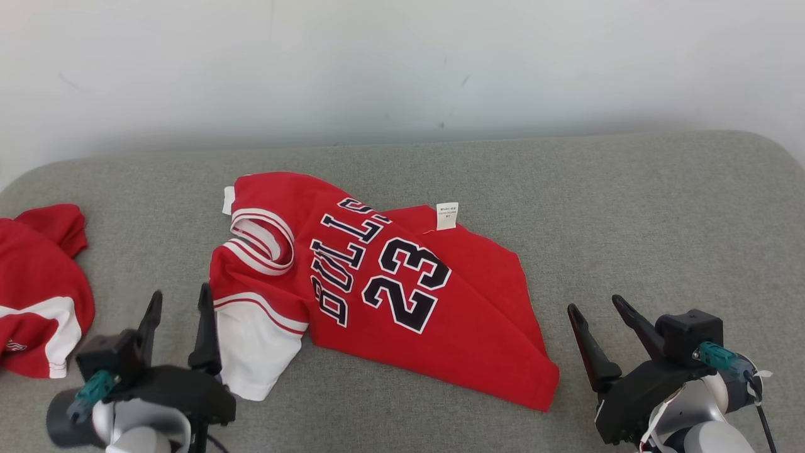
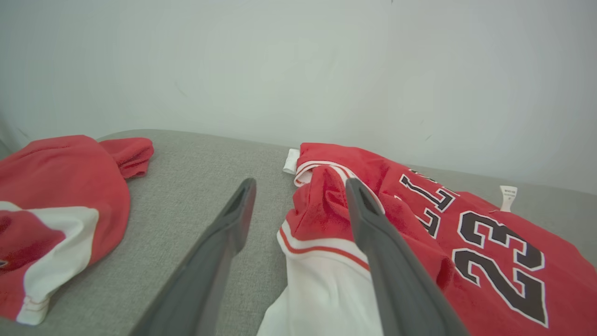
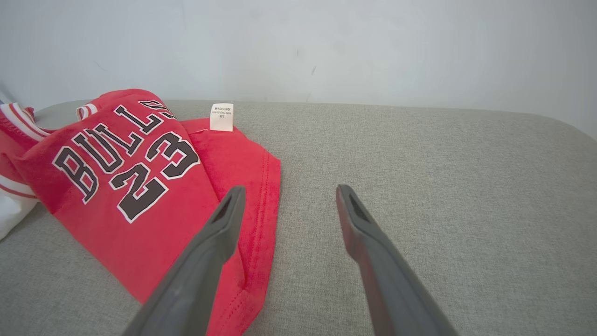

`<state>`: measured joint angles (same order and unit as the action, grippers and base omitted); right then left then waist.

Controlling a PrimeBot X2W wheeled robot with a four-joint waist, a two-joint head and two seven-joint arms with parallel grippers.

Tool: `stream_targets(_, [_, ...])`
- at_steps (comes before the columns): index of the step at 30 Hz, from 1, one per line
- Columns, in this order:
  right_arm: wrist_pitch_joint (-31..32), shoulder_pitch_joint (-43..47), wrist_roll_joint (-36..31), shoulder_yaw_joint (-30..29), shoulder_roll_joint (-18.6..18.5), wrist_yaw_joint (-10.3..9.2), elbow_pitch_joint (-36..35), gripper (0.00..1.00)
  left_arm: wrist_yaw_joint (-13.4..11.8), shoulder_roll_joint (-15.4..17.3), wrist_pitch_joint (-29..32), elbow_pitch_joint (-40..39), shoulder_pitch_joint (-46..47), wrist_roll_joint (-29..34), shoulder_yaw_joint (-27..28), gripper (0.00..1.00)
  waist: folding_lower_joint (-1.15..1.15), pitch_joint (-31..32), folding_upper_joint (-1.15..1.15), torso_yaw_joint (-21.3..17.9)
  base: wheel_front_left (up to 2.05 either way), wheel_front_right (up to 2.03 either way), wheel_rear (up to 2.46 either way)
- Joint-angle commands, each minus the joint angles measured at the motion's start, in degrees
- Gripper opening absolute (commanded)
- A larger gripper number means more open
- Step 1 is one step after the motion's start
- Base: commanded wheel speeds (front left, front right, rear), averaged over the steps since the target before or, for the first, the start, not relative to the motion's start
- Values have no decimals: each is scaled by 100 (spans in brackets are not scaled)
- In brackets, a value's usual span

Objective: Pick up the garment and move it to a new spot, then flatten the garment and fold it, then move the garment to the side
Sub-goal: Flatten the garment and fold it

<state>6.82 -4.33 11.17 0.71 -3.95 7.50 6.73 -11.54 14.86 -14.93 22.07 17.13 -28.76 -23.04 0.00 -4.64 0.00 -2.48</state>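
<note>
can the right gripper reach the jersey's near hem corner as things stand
Probably yes: the right gripper is open and empty, close beside that corner of the jersey, with only bare cushion between them.

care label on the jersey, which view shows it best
Right wrist view: the white care label appears largest, unobstructed at the Bulls jersey's edge. Head view shows it smaller; left wrist view, tiny at far right.

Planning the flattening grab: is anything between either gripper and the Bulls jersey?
Nothing visible. The left gripper stands open beside the jersey at its white sleeve, the right gripper open off its other end; just bare grey cushion between. A second red garment lies far left.
</note>
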Motion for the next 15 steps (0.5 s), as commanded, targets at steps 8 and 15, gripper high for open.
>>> stream_targets(8, [22, 109, 27, -44, -34, -2, -46, 100, 267, -128, -30, 419, -497, -84, 234, 100, 0, 32, 0, -21, 0, 0, 0])
stream_targets(15, [50, 34, 58, 9, -19, -2, -89, 100, 591, -167, 47, 1362, -225, -315, 226, 100, 0, -38, 0, -99, 0, 0, 0])
